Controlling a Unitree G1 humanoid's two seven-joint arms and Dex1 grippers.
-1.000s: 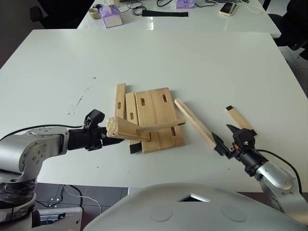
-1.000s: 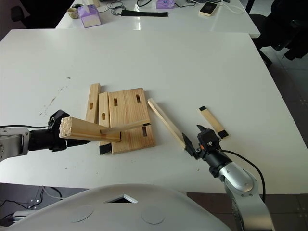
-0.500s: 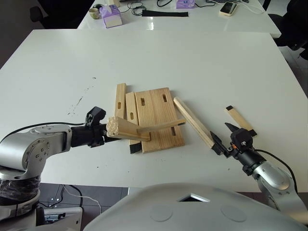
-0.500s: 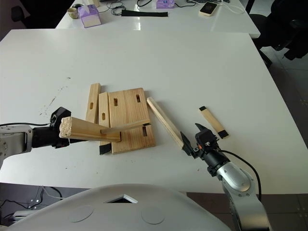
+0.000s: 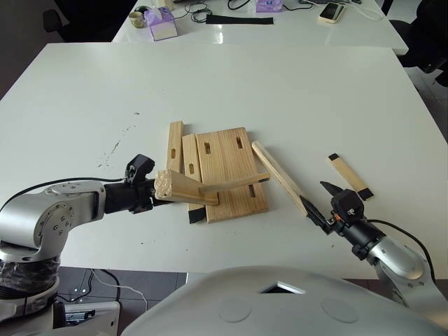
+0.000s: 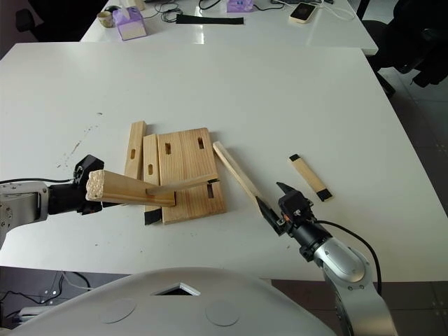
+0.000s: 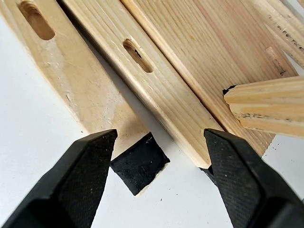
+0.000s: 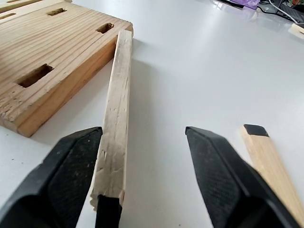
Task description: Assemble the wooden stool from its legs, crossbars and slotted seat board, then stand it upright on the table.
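Note:
The slotted seat board [image 5: 234,164] lies flat mid-table, with two slotted legs [image 5: 175,143] beside it on the left. A tapered leg [image 5: 180,189] with a crossbar [image 5: 238,183] stuck in it stands in the slot at the board's near corner. My left gripper [image 5: 148,187] sits right behind that leg, open; its fingers [image 7: 90,166] straddle a black-tipped leg end [image 7: 140,161]. A long bar [image 5: 276,171] lies slanted right of the board. My right gripper [image 5: 318,199] is open at its near end, the bar [image 8: 116,118] just inside one finger [image 8: 71,171]. A short black-tipped piece [image 5: 348,175] lies farther right.
Both grippers are close to the table's front edge [image 5: 245,269]. Dark specks [image 5: 112,150] mark the table left of the parts. A second table behind carries a tissue box [image 5: 162,24], a cup [image 5: 137,19], a black strip [image 5: 240,19] and a phone [image 5: 330,10].
My right gripper has moved a little left at the long bar's near end, and the bar shifted slightly. My left gripper drew back a little from the tapered leg.

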